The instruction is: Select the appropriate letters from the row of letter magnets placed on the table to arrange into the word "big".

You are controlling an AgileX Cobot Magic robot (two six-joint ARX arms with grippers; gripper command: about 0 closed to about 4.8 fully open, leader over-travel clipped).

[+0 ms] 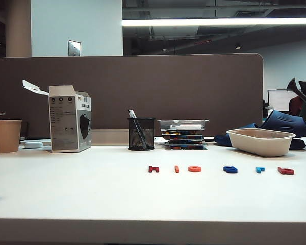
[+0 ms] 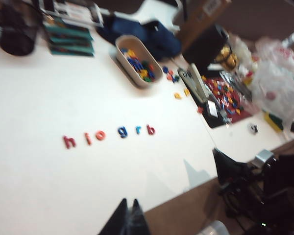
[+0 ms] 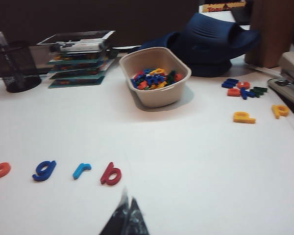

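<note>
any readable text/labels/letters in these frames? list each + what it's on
"h i o g r b": the row of letter magnets on the table, read in the left wrist view.
"o g r b": same row, right wrist view.
"p": a loose yellow magnet past the beige tub.
Print on the white carton: too small to read.
Yellow lettering on the box edge: blurred, unreadable.

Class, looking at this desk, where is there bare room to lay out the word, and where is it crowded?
Free: the wide white table between the letter row and the grey front edge, and left of the dark red h. Crowded: the back, with pen cup, stacked trays and beige bowl.
</note>
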